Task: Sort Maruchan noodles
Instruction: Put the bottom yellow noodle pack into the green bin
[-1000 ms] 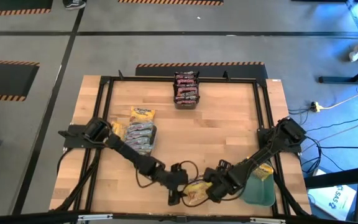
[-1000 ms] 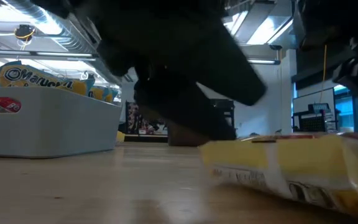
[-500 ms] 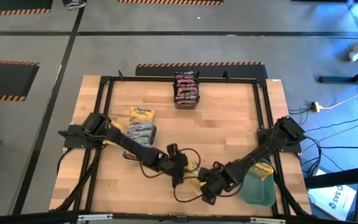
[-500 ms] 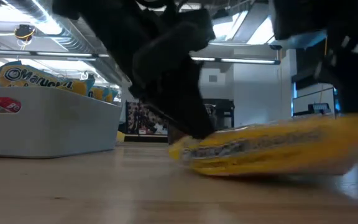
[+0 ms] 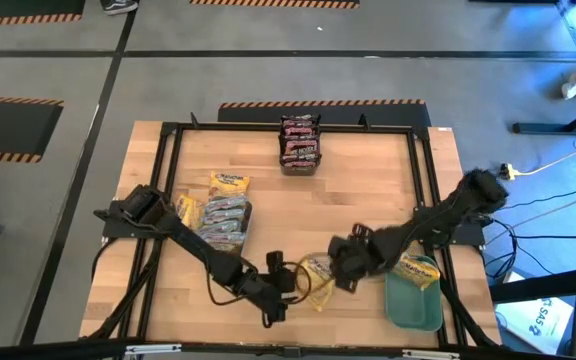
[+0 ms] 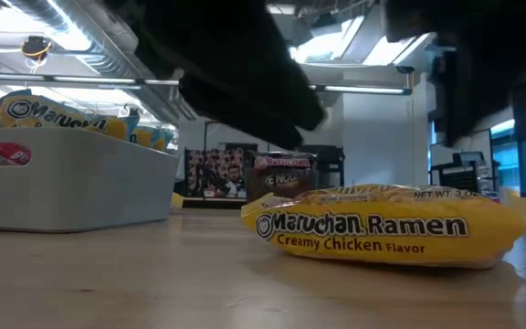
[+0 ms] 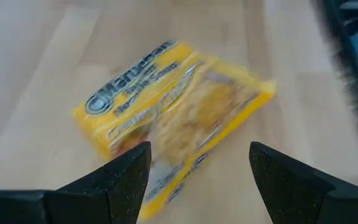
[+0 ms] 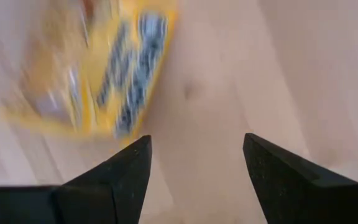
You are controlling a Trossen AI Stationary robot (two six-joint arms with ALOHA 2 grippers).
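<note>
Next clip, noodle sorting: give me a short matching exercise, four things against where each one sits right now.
Things:
1. yellow packet
2. dark packets
3. teal tray
4. grey tray

Places:
A. far edge of the table, middle
B. near right corner
C. bare wood, between the left gripper and right gripper
D. left side, holding pale packets

Pairs: 1-C, 2-A, 3-B, 4-D

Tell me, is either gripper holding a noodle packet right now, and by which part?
Nothing is held. The yellow packet lies flat on the table, with the left gripper and right gripper both open and empty.
</note>
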